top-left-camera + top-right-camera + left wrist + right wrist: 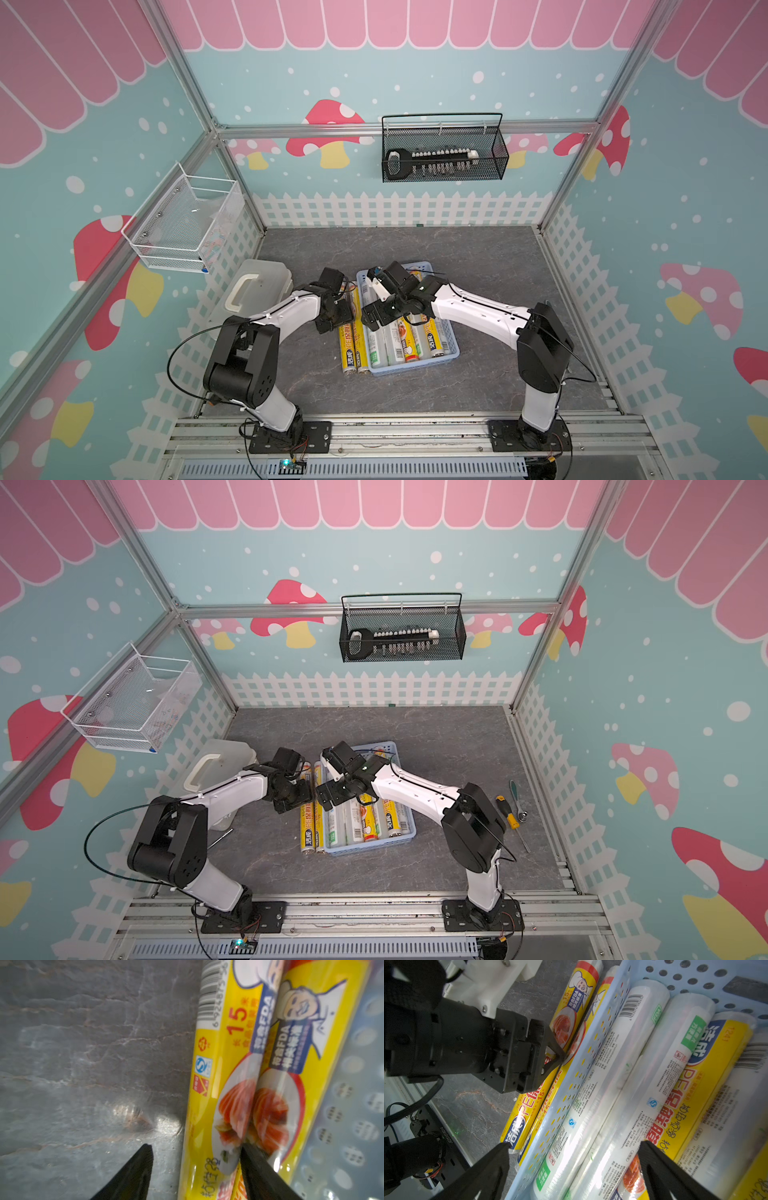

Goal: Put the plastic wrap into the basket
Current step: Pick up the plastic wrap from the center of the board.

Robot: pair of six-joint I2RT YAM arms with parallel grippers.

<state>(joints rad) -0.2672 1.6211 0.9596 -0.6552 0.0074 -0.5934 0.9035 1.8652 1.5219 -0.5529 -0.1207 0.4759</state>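
Plastic wrap (pixel 612 1084) likely handling light, stiff, slick; mid-length hold suiting. Left pincer (pixel 195 1145) straddling one roll (pixel 218 1076), apart; right pincer (pixel 575 1142) gaping.

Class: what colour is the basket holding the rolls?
The basket is light blue; best in right wrist view.

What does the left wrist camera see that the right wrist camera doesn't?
Only the left wrist view: the barcode on the outer yellow roll, seen close up from between the fingertips of the left gripper.
Only the right wrist view: the white rolls lying inside the basket, the right gripper open above them, and the left gripper's black body from outside.
Both: the outer yellow roll and its yellow neighbour on the grey table, beside the basket's holed wall.
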